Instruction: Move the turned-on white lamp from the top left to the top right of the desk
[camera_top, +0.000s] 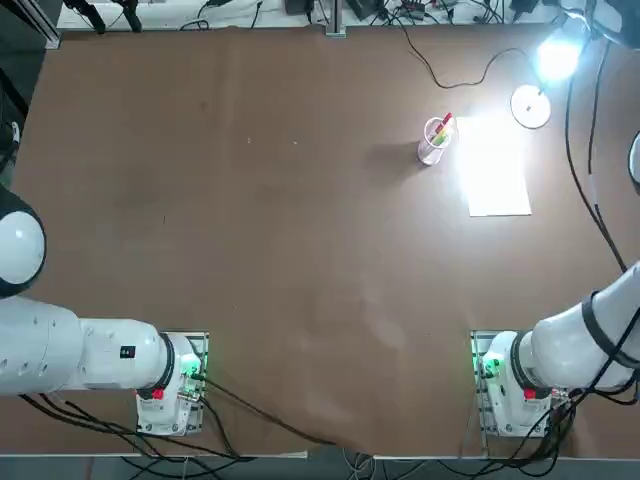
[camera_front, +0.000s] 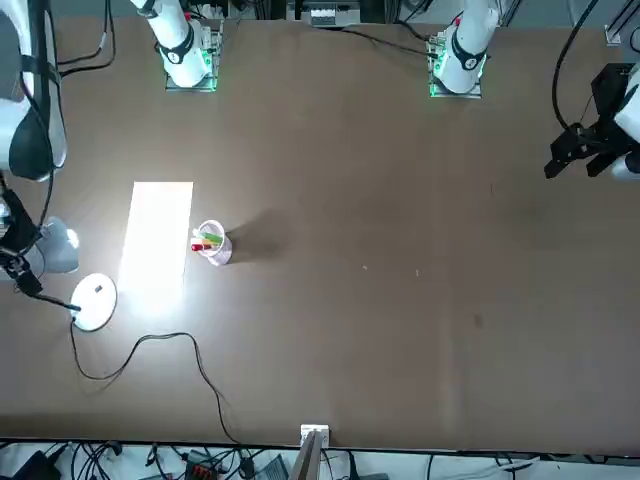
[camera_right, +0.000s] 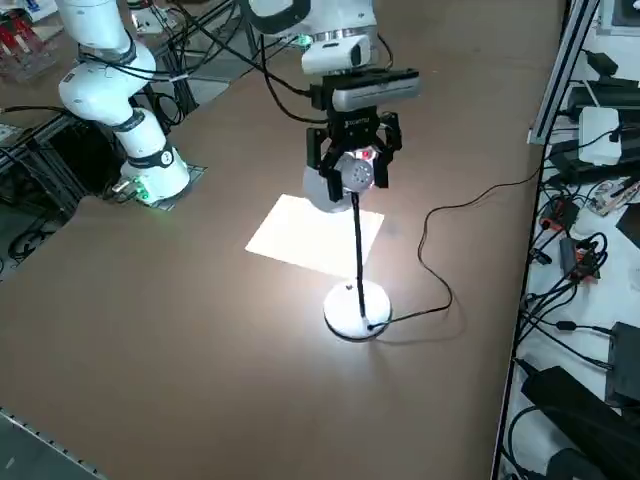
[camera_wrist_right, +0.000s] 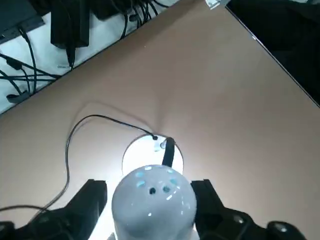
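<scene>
right end effector (camera_wrist_right: 150, 200) sits above the lamp (camera_wrist_right: 153, 200) head, fingers apart either side, base on desk (camera_wrist_right: 215, 95)

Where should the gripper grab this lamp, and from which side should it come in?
Probably by the rounded head, from above. The head sits atop a thin black stem over the flat disc base, which lies too low to pinch. The right gripper already sits there, fingers either side of the head with slight gaps. Mind the cord trailing away.
</scene>
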